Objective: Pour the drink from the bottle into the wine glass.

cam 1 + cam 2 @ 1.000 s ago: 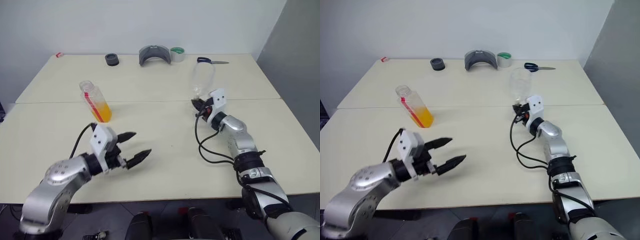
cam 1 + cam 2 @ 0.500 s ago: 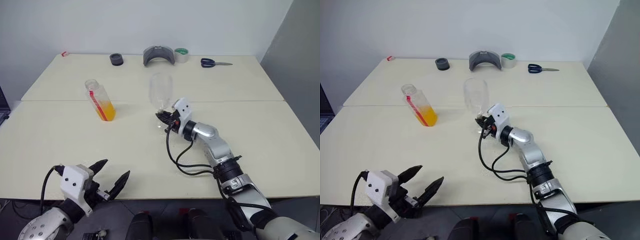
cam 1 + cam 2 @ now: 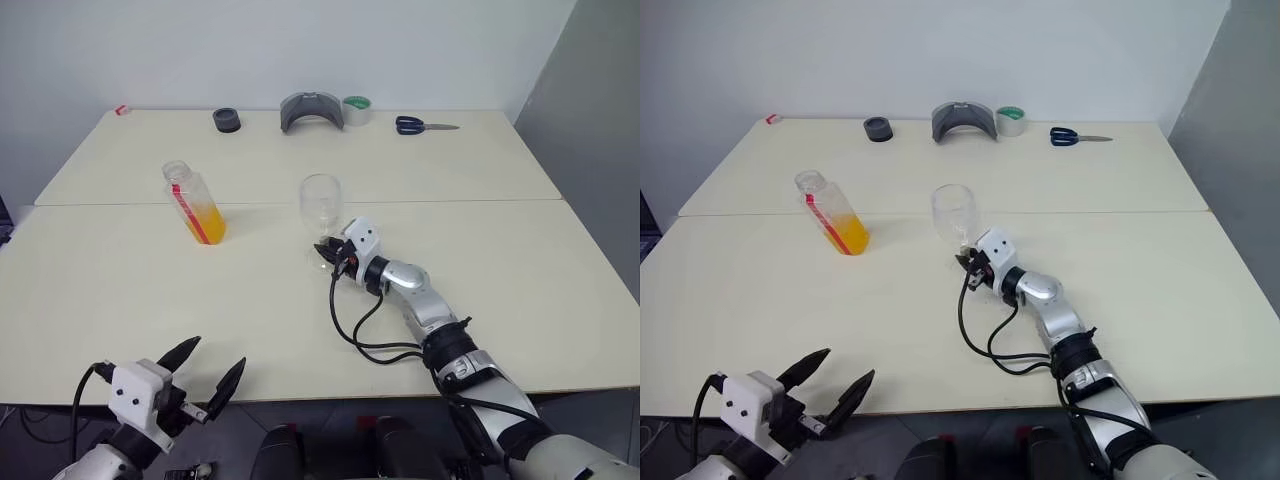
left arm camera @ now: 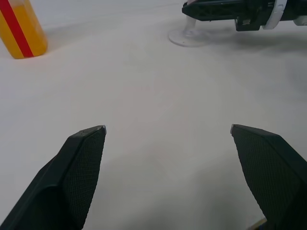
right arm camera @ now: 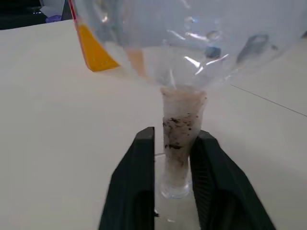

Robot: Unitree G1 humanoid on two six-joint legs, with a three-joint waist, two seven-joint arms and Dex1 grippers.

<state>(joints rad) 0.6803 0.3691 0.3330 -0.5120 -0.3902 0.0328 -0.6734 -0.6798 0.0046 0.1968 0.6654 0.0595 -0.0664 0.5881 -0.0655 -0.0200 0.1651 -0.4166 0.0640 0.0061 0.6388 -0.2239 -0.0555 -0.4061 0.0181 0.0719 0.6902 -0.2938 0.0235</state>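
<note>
The bottle (image 3: 193, 202) stands left of the wine glass (image 3: 321, 204).

The two head views look forward and down over the pale surface (image 3: 300, 300) from well back. Each wrist view looks low and close along its own tool; both take in the wine glass (image 5: 187, 96) stem and the bottle (image 4: 19, 28).
</note>
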